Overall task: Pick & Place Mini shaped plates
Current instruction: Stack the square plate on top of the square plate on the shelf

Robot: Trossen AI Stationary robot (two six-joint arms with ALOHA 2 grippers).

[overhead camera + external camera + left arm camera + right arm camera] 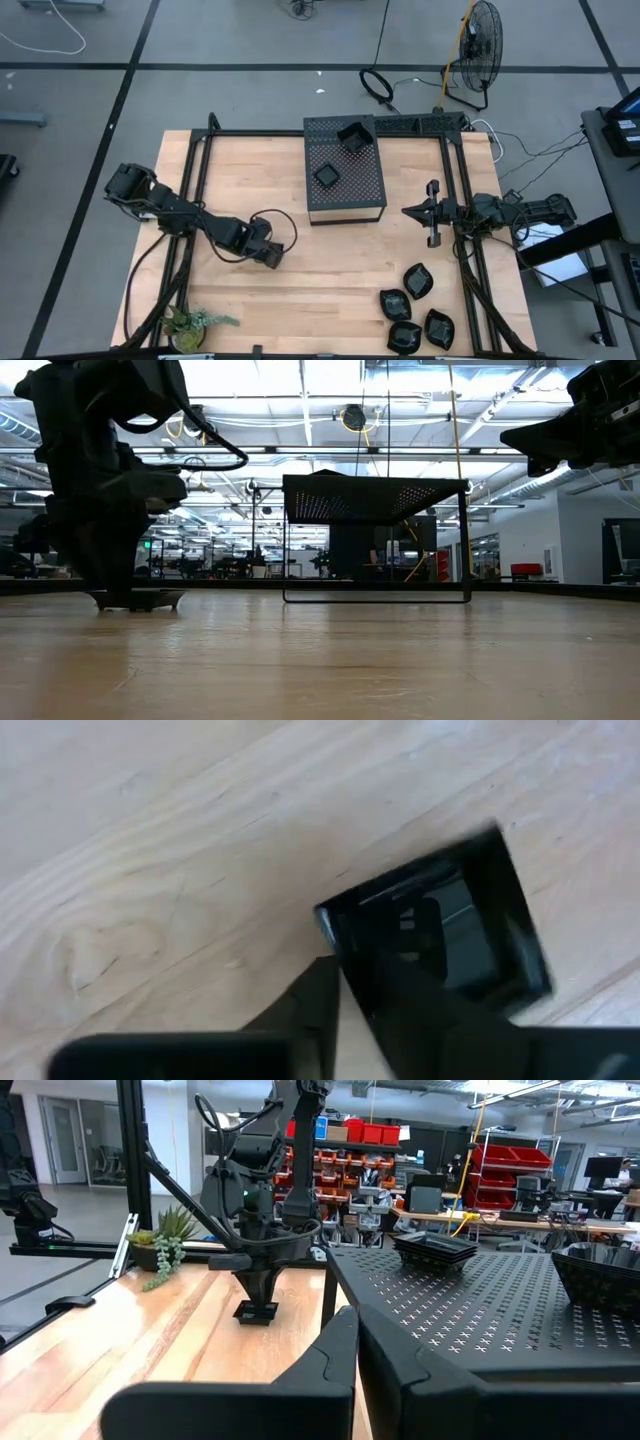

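A square black mini plate (pixel 450 930) lies flat on the wooden table (pixel 330 260) at the left. My left gripper (pixel 270 256) points down on it and is closing on its rim. Two more plates (pixel 352 133) (pixel 326 175) sit on top of the black perforated box (pixel 345 185) at the far centre. Several leaf-shaped and angular plates (pixel 405 300) lie on the table at the near right. My right gripper (pixel 430 212) waits level and shut, right of the box, touching nothing. My left gripper is closing on the square plate's rim (pixel 335 935) near one corner, one finger (pixel 410 1005) inside the dish and the other finger (pixel 315 1005) outside it. The fingers come from above, pointing steeply down. The plate sits level with its base on the table (pixel 135 600).
A small green plant (pixel 195 322) stands at the table's near left corner. A black frame (pixel 200 150) runs along the table's left, far and right sides. Bare wood lies between the left gripper and the plates at the near right.
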